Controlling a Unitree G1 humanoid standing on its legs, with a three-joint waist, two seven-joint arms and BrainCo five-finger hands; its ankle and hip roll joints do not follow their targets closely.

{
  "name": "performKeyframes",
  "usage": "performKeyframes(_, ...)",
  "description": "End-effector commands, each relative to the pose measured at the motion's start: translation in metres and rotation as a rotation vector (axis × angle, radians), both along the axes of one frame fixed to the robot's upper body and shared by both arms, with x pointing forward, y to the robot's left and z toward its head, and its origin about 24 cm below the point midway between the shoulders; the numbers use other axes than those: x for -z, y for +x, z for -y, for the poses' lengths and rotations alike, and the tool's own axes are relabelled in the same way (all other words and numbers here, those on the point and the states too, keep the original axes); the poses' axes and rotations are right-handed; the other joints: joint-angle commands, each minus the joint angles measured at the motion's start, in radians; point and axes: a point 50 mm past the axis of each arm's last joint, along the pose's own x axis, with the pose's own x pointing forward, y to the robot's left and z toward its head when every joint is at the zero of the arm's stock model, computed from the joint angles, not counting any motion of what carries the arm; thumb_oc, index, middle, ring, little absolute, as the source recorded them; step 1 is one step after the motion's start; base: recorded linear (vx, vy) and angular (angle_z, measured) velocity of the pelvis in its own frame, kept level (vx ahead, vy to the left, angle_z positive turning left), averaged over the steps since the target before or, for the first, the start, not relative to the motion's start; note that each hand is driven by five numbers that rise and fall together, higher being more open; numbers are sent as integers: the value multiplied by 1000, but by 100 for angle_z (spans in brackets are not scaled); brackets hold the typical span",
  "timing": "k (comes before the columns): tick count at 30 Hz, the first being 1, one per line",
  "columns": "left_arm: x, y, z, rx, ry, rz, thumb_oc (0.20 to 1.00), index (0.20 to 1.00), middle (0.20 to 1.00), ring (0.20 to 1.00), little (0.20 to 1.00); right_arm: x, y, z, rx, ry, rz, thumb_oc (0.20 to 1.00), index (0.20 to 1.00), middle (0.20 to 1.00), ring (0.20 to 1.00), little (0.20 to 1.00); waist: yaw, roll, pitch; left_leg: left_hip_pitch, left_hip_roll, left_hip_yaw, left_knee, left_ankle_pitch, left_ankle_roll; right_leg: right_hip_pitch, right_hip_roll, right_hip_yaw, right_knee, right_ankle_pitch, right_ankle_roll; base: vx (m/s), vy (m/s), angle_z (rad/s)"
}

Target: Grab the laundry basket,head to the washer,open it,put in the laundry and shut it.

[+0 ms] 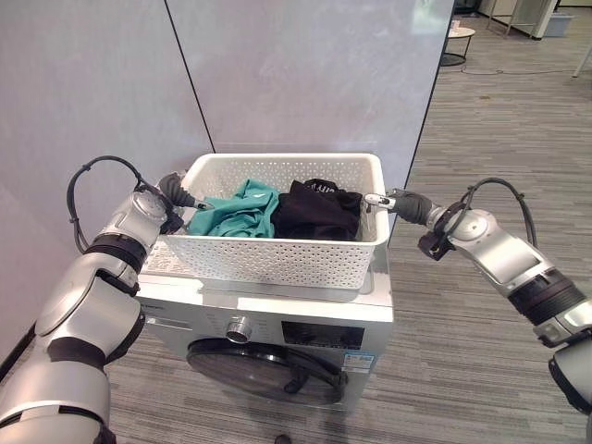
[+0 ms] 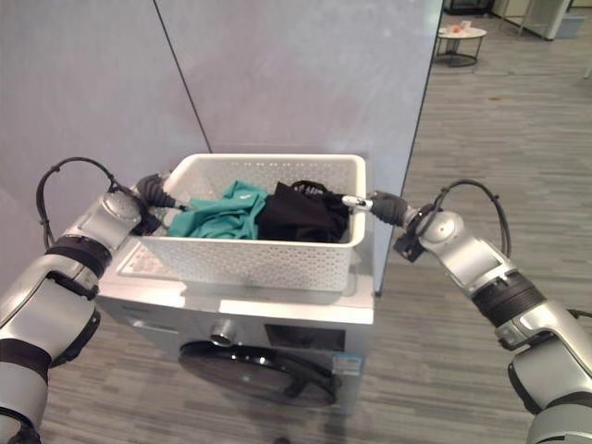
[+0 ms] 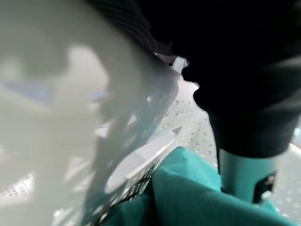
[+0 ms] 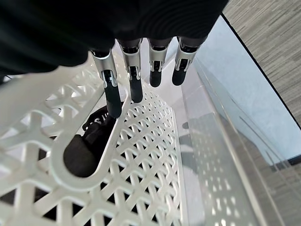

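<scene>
A white perforated laundry basket (image 1: 277,254) rests on top of the white washer (image 1: 277,319), holding a teal garment (image 1: 242,211) and a black garment (image 1: 314,211). The washer's round dark door (image 1: 264,370) faces me and looks closed. My left hand (image 1: 176,192) is at the basket's left rim, reaching over it towards the teal cloth (image 3: 188,188). My right hand (image 1: 407,205) is at the right rim. In the right wrist view its fingers (image 4: 136,70) hang straight along the outer wall beside the handle cut-out (image 4: 84,155), so that hand is open.
Grey partition panels (image 1: 305,74) stand right behind the washer. Wood-look floor stretches to the right, with a small round table (image 1: 458,37) far back right.
</scene>
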Motion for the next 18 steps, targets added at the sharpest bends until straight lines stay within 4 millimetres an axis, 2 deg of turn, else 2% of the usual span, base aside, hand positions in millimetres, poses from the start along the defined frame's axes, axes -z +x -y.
performKeyframes(1,42,-4,19,21,0,-117,1000,1000,1000,1000,1000,-17,-1,-23,-104,114,109,1000,1000,1000,1000,1000,36,-33,61,74,-41,-15,5,-112,-27,-67,-38,44,-58,149,87,24,-7,6)
performKeyframes(4,43,-6,9,-32,-25,-114,1000,1000,1000,1000,1000,-20,0,-16,-61,168,144,1000,1000,1000,1000,1000,33,-34,58,76,-40,-17,5,-112,-28,-64,-39,43,-58,148,87,0,0,0)
performKeyframes(6,44,-10,-5,-116,-74,-99,1000,1000,1000,1000,1000,-20,-1,-13,-16,296,192,1000,1000,1000,1000,1000,30,-32,52,79,-40,-19,5,-114,-29,-61,-39,42,-58,146,87,17,-7,0)
performKeyframes(9,42,-11,-12,-179,-144,-66,1000,1000,1000,1000,1000,-19,-5,-16,-8,395,216,1000,1000,1000,1000,1000,29,-33,49,81,-39,-20,5,-114,-29,-59,-39,43,-58,145,86,24,-11,0)
performKeyframes(13,41,-19,-33,-318,-346,10,1000,1000,1000,1000,1000,-7,-16,-19,32,561,240,1000,1000,1000,1000,1000,29,-33,41,87,-39,-19,5,-117,-31,-55,-38,42,-58,140,86,27,-13,0)
performKeyframes(15,42,-20,-36,-333,-378,18,1000,1000,1000,1000,1000,-4,-19,-19,39,571,246,1000,1000,1000,1000,1000,30,-33,39,88,-38,-20,5,-118,-31,-54,-38,42,-58,140,86,16,-10,1)
performKeyframes(18,40,-24,-46,-390,-531,100,1000,1000,1000,1000,1000,9,-30,-14,86,649,257,1000,1000,1000,1000,1000,32,-32,33,88,-38,-25,5,-118,-33,-53,-39,38,-58,137,86,43,-22,2)
